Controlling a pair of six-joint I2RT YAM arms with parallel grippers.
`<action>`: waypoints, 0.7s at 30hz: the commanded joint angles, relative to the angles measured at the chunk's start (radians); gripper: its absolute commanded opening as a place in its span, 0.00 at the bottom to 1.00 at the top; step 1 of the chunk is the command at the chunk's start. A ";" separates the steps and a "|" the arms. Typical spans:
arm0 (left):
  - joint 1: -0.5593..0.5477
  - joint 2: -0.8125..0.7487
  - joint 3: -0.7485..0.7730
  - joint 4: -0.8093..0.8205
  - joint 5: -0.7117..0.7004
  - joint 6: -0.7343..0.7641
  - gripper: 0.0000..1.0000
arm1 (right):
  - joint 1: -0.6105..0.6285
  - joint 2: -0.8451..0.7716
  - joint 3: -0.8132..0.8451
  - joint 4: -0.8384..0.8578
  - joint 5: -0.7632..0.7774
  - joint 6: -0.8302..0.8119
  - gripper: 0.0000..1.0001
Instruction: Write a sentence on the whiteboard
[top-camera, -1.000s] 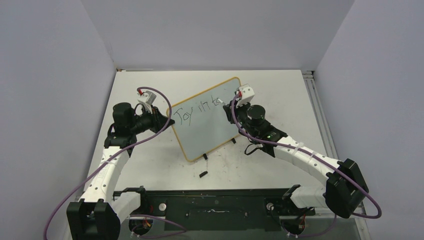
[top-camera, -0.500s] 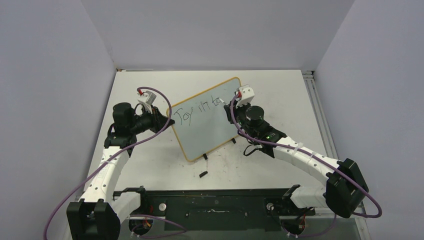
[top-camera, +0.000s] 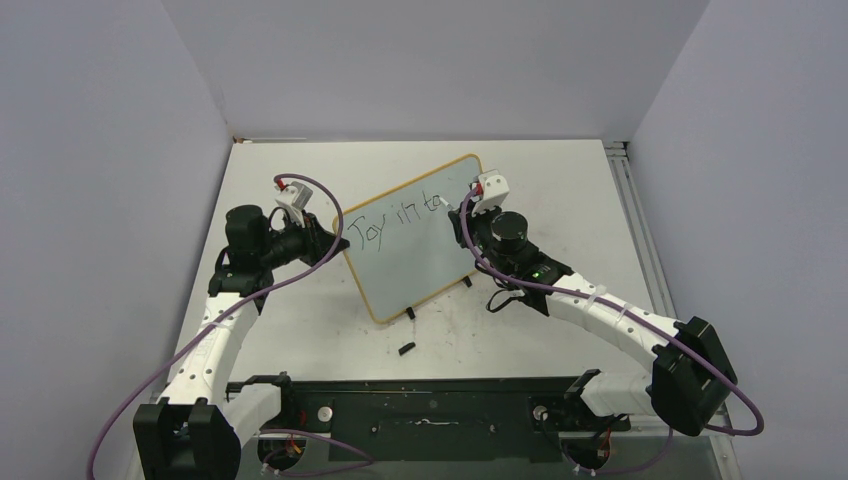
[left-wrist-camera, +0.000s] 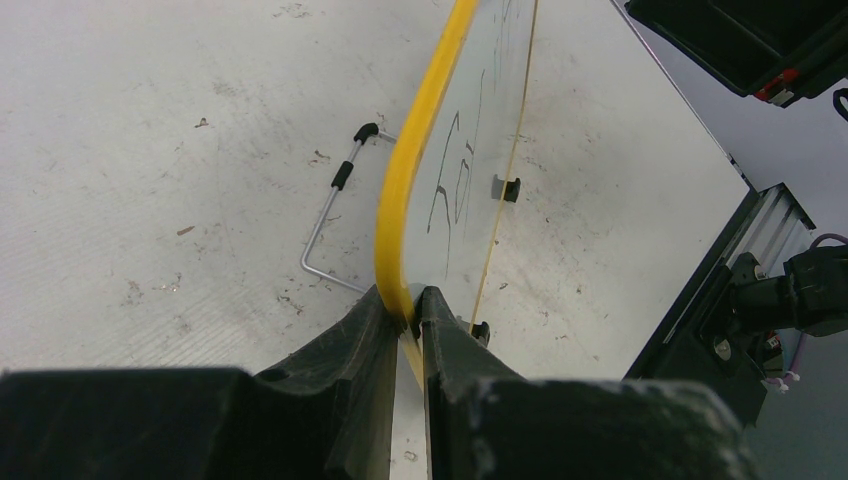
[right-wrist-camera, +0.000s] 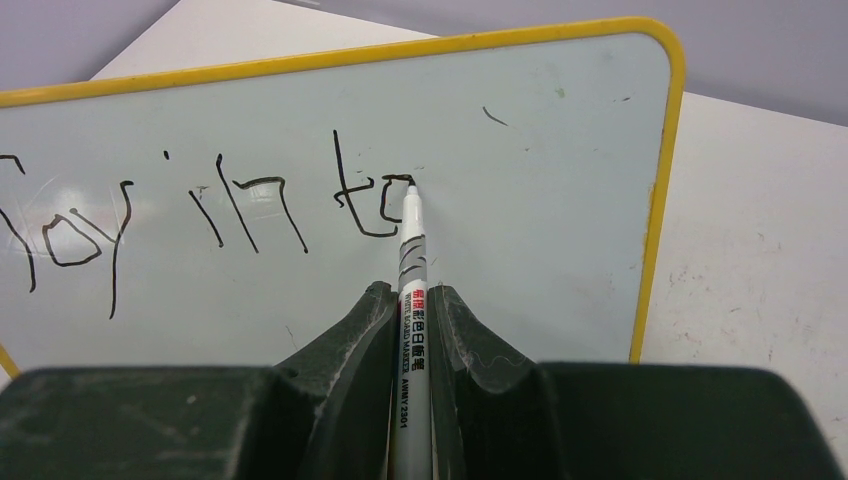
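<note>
Nothing had visibly moved: left fingers (left-wrist-camera: 350, 345) pinched the whiteboard (left-wrist-camera: 400, 230) edge to steady it; right fingers (right-wrist-camera: 350, 335) clamped the marker (right-wrist-camera: 412, 285), tip touching the sentence (right-wrist-camera: 338, 170).

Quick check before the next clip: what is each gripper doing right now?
Left gripper: closed on the yellow edge of the whiteboard.
Right gripper: closed on a marker, with its tip on the board.
</note>
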 joint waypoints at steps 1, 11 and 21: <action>-0.001 -0.009 0.018 -0.014 -0.017 0.031 0.00 | 0.003 0.007 -0.003 -0.003 0.018 0.006 0.05; -0.001 -0.006 0.018 -0.017 -0.018 0.031 0.00 | 0.002 -0.016 -0.028 -0.015 0.024 0.015 0.05; 0.003 -0.005 0.020 -0.031 -0.018 0.037 0.00 | 0.003 -0.078 0.014 -0.038 0.006 0.006 0.05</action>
